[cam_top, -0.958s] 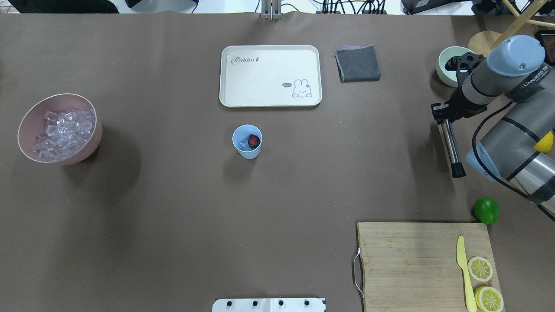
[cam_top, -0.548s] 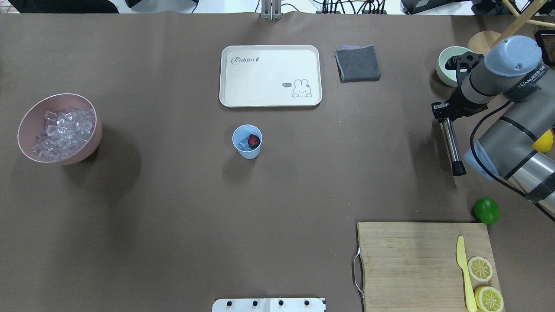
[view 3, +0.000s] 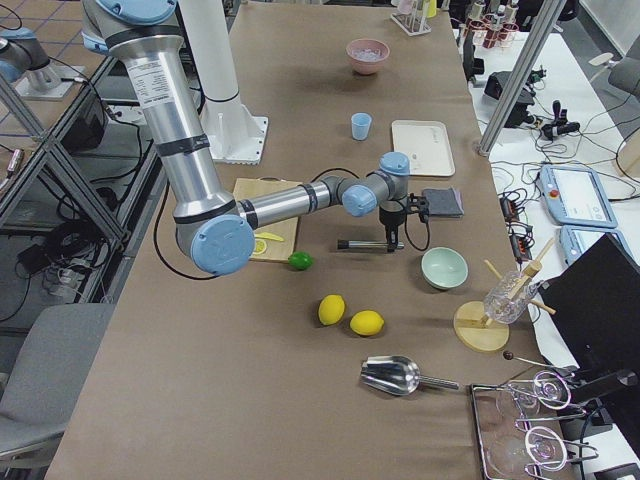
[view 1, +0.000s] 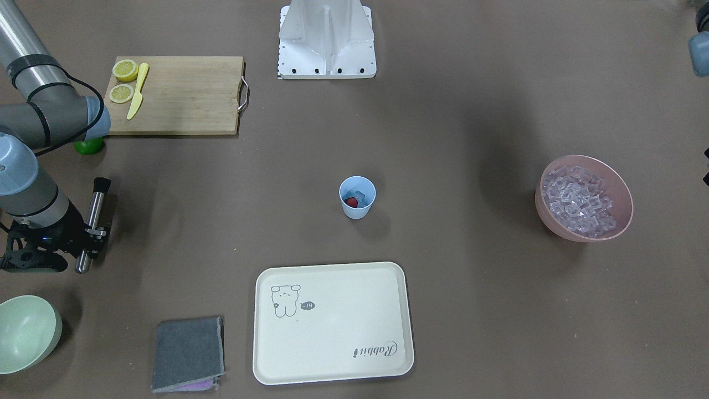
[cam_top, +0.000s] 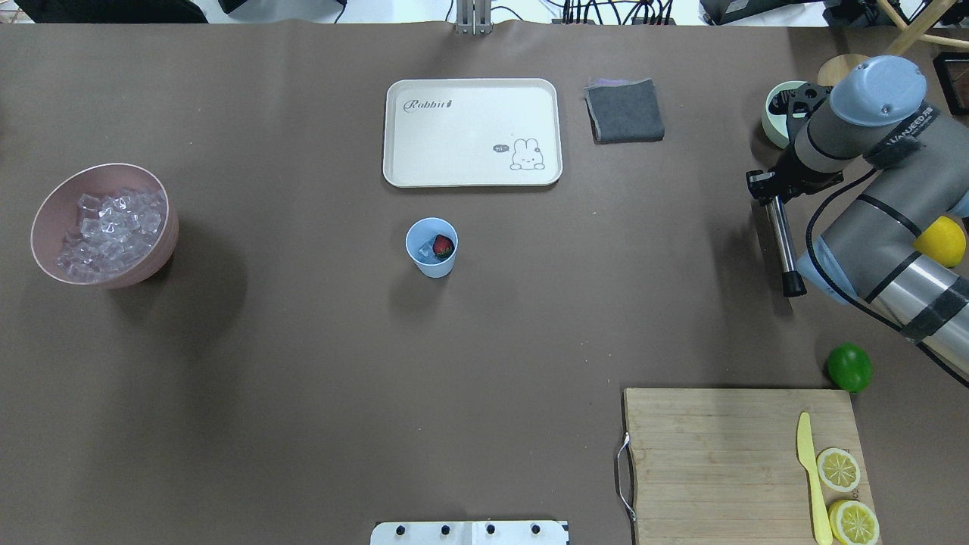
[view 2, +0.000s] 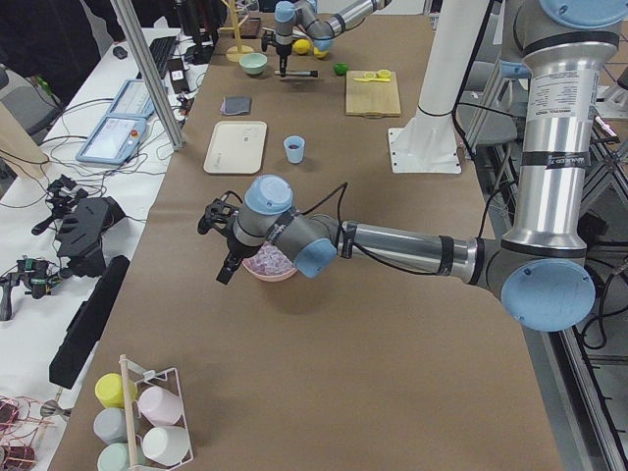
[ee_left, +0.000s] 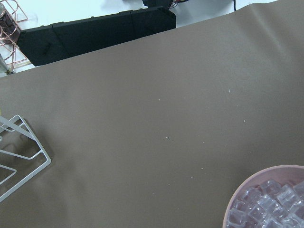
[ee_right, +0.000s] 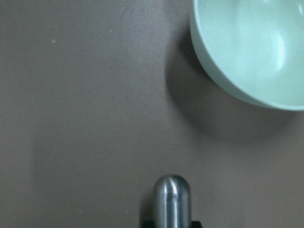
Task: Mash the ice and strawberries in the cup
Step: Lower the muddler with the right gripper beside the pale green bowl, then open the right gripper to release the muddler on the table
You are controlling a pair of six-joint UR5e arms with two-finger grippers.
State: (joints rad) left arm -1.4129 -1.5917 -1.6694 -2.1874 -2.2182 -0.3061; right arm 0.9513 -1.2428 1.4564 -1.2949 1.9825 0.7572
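Observation:
The light-blue cup [cam_top: 431, 265] [view 1: 357, 211] stands mid-table, just on the robot's side of the tray. Inside it lie a red strawberry [cam_top: 443, 246] [view 1: 350, 201] and a clear ice cube [cam_top: 425, 254] [view 1: 360, 195]. More ice [cam_top: 113, 231] [view 1: 579, 202] [ee_left: 270, 204] fills the pink bowl [cam_top: 168, 242]. My right gripper [cam_top: 764, 189] [view 1: 88, 233] is shut on a steel muddler [cam_top: 781, 242] [view 1: 95, 213] [ee_right: 172, 199] that is held level, far right of the cup. My left gripper [view 2: 226, 273] hovers beside the pink bowl; it is wide open.
A cream tray [cam_top: 473, 132] and a grey cloth [cam_top: 624, 111] lie beyond the cup. The pale green bowl [view 1: 25, 332] [ee_right: 251, 47] sits close to my right gripper. A lime [cam_top: 849, 367], a lemon [cam_top: 941, 242] and a cutting board [cam_top: 719, 462] with a knife and lemon halves occupy the right.
My right arm has shifted slightly away from the robot and toward the table's middle, carrying the muddler along. The cup and its contents have not moved.

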